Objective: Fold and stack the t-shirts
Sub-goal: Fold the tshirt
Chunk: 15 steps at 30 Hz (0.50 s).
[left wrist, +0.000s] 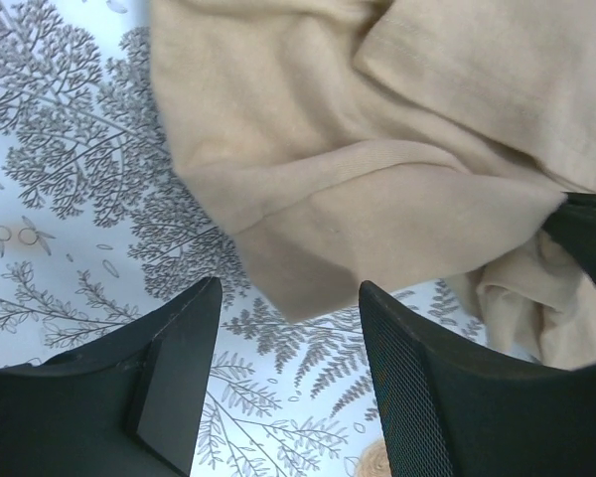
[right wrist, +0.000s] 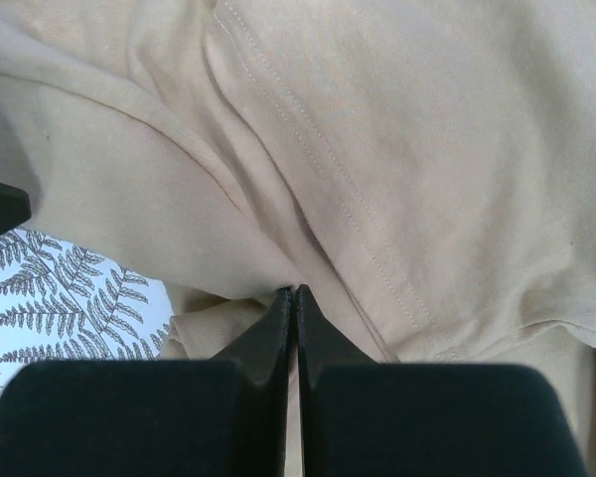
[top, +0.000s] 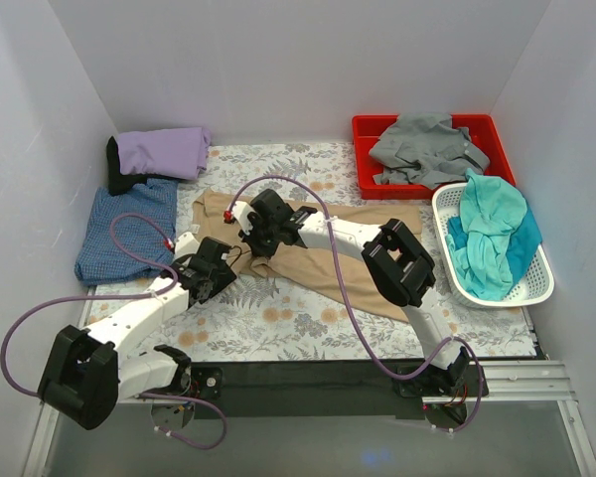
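The tan-beige t-shirt (top: 293,266) lies crumpled on the fern-print table cover in the middle. My right gripper (top: 248,238) is shut on a fold of it; the right wrist view shows the tips (right wrist: 295,290) pinched together on tan cloth (right wrist: 427,149). My left gripper (top: 228,262) is open and empty just left of it, with the shirt's hem corner (left wrist: 308,288) at the mouth of the jaws (left wrist: 288,290). A folded lavender shirt (top: 164,151) and a folded textured blue shirt (top: 129,231) lie at the far left. The grey shirt (top: 427,147) and the teal shirt (top: 492,234) lie in containers.
A red bin (top: 368,124) at the back right holds the grey shirt. A white basket (top: 541,288) at the right holds the teal one. A black item (top: 114,164) sits beside the lavender shirt. White walls close in three sides.
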Motion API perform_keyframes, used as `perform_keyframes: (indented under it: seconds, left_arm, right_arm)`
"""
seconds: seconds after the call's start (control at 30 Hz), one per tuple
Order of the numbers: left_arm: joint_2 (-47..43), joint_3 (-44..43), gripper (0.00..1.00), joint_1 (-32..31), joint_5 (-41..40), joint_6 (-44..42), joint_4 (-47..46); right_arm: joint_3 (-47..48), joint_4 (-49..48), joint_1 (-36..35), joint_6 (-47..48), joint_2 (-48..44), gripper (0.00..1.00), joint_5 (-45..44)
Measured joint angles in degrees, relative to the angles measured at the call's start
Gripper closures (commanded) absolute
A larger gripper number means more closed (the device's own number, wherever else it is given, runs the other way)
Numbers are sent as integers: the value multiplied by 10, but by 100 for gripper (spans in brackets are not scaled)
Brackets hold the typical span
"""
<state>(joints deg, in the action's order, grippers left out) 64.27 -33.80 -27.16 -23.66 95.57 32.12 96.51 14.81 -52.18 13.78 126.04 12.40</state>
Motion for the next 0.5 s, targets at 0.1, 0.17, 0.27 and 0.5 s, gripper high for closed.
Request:
perform_keyframes:
  seconds: [0.1,0.17,0.27,0.5]
  left_arm:
    - [2,15,45,-9,-21,19,-6]
    - [10,23,46,-12,-34,30,-11]
    - [27,25,49,-14,-48,43,-18]
    - [39,27,71,-19,-73,61,-49]
  right_arm:
    - [-5,-2,0,0,-1,99,0]
    - [-8,-2,0,0,-1,99,0]
    - [-8,-3,0,0,-1,99,0]
    - [-11,-4,0,1,-3,99,0]
